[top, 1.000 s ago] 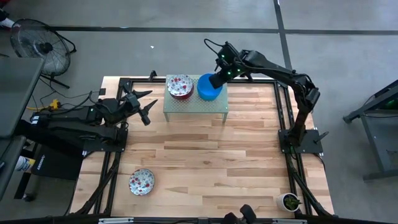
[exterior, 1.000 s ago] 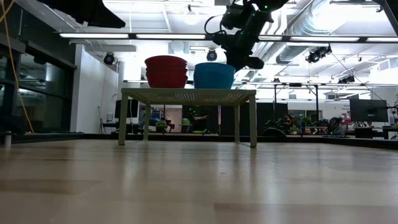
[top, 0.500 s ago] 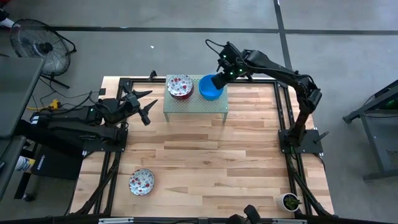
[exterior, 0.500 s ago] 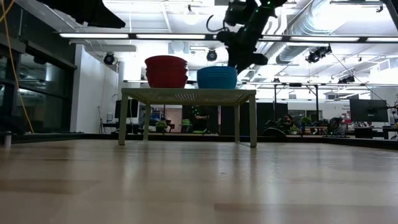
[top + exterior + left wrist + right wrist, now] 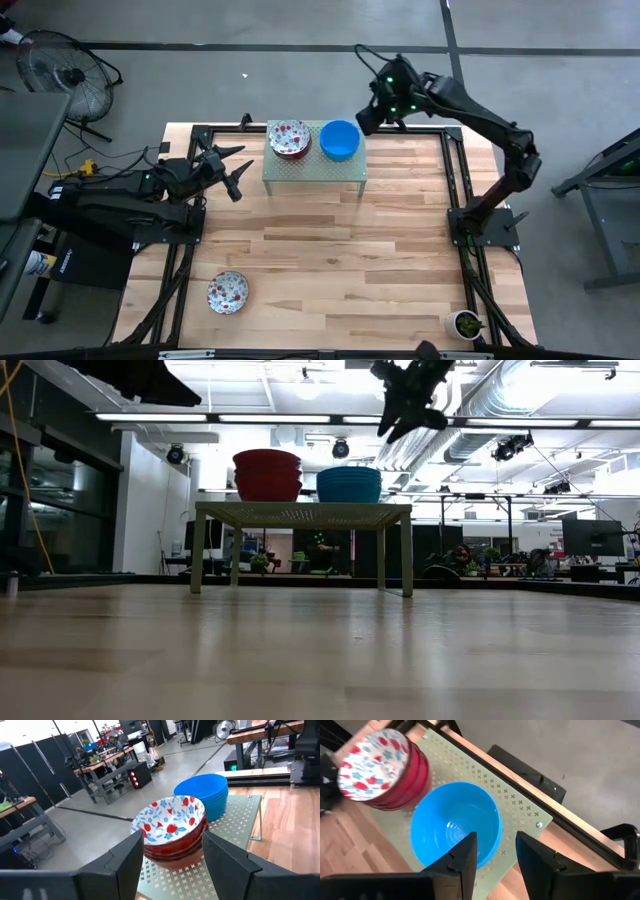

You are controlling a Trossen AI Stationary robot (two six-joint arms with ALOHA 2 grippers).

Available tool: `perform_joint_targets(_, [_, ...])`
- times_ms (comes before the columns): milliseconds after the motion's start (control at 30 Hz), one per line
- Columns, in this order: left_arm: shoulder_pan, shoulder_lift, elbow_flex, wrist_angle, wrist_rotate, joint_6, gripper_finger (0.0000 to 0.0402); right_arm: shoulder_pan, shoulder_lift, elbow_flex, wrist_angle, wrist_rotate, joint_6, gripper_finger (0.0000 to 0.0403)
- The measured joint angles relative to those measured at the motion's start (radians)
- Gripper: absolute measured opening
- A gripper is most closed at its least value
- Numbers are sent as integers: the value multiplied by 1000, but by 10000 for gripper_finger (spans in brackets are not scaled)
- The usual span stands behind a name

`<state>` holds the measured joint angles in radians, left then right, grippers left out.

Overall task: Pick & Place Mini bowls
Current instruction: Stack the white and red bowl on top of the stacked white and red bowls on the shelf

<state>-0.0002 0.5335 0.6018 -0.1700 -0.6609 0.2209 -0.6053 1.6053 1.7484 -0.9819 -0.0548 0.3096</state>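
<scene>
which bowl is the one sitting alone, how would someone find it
Start at the pale green rack at the table's far edge, then cross to the near-left area of the wooden table. The lone floral bowl rests directly on the wood there, while every other bowl is stacked on the rack.

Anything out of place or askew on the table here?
One floral bowl sits alone near the table's front-left corner, far from the two neat stacks, floral and blue, on the green rack. Nothing looks tipped or damaged.

Blue bowls (image 5: 454,830) glossy, smooth. Floral bowls (image 5: 171,822) glazed, shiny. Rack (image 5: 519,820) pale green perforated metal, matt. Table (image 5: 340,250) light wood planks, smooth.
</scene>
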Motion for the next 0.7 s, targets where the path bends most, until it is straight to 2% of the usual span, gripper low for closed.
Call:
perform_joint_targets(167, [0, 0, 0, -41, 3, -49, 197, 14, -49, 0, -26, 9, -4, 124])
perform_joint_targets(433, [0, 0, 0, -104, 122, -134, 197, 63, -93, 0, -116, 37, -31, 124])
perform_joint_targets(700, [0, 1, 0, -372, 289, -345, 197, 144, -102, 0, -255, 163, -51, 124])
